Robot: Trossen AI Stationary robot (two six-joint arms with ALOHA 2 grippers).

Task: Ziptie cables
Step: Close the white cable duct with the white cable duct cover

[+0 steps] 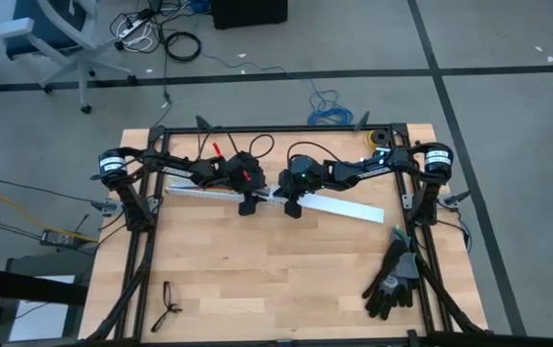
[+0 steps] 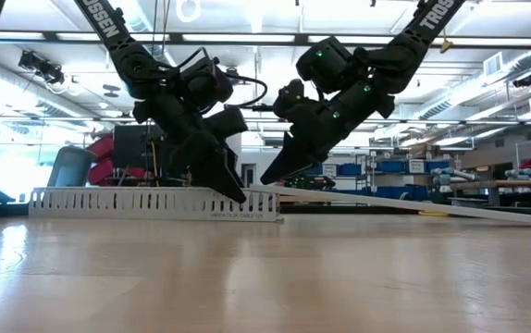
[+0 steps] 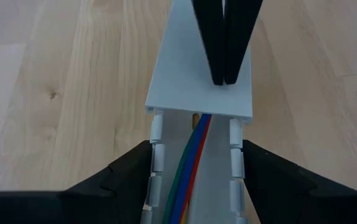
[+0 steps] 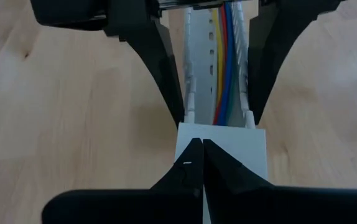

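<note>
A white slotted duct (image 1: 214,193) lies across the table's far half. The cables (image 3: 191,155), green, blue, red and yellow wires, run along inside it. A flat white cover strip (image 1: 344,207) runs on from the duct's right end toward the table's right. My left gripper (image 3: 196,149) straddles the duct at that end. My right gripper (image 4: 201,144) is shut, its tips on the cover just beyond. In the low view the two grippers meet tip to tip over the duct's end (image 2: 247,192). The ziptie is out of view. My left gripper has the duct's two slotted side walls (image 3: 157,149) between its fingers, one finger outside each wall, at the duct's right end. The fingers slant down from the table's left and lie along the duct, which rests on the table. My right gripper sets its shut fingertips (image 3: 225,71) on the cover's top face (image 3: 191,87), close to the cover's end at the duct. The fingers slant down from the table's right, along the cover. That end of the cover lies over the duct's end.
A pair of black gloves (image 1: 392,280) lies near the table's front right corner. Eyeglasses (image 1: 168,306) lie at the front left. A small roll (image 1: 381,140) sits at the far right. A coiled blue cable (image 1: 328,108) lies on the floor behind the table.
</note>
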